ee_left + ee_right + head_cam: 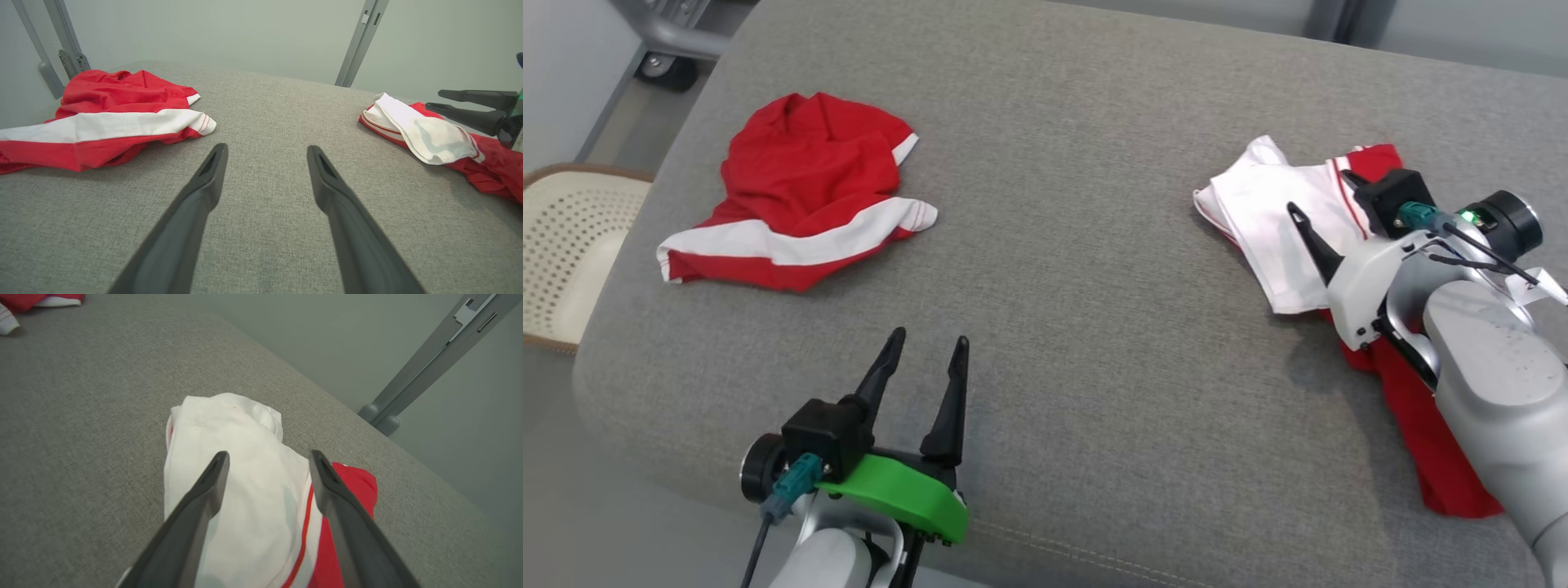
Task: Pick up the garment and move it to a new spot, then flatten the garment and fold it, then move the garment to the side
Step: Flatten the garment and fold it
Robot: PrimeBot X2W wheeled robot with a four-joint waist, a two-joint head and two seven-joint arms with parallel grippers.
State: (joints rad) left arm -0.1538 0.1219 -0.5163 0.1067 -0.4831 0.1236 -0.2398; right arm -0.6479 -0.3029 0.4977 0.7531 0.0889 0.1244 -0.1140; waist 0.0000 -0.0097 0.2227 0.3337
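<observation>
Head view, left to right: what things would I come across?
Cream perforated basket → crumpled red garment with a white stripe → bare stretch of grey cushion → white-and-red garment.

Two arms of one build, with differently coloured wrist shells.
At seven o'clock, the left gripper [931, 335] has long tapered black fingers on a bright green shell [898, 490], with a black camera block [825, 433] and a teal connector [796, 482] trailing a dark cable [756, 555]. At three o'clock, the right gripper [1316, 189] has a white shell [1364, 278], a speckled silver-grey forearm [1494, 384] and a green light [1468, 216].
</observation>
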